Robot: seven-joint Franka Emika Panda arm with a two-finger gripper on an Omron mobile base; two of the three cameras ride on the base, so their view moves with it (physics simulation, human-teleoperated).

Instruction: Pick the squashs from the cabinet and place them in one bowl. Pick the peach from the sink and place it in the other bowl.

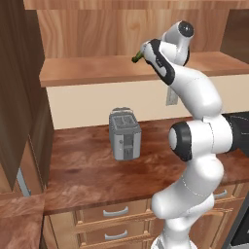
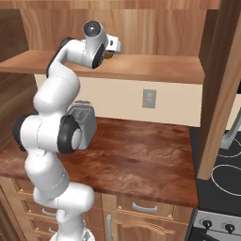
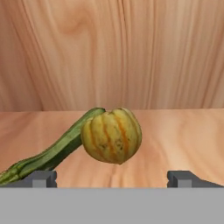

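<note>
On the cabinet's plank shelf [image 3: 183,131] lie the two squashs. The rounded yellow one [image 3: 112,135] is straight ahead of my gripper [image 3: 113,179], and the long dark green one [image 3: 52,155] leans against its left side. My gripper is open, one fingertip low on each side of the yellow squash and short of it, touching nothing. From the left base view the green squash's end [image 1: 137,57] pokes out beside my wrist at shelf [image 1: 92,70] height. The right base view has my hand [image 2: 112,46] over the shelf [image 2: 155,66]. The bowls, the peach and the sink are out of view.
A silver toaster [image 1: 125,133] stands on the wooden counter [image 1: 87,170] below the shelf. Dark cabinet doors hang open at the left [image 1: 14,97] and the right [image 2: 221,84]. A black stove [image 2: 221,179] adjoins the counter on the right. The grained back panel [image 3: 112,52] closes the shelf behind.
</note>
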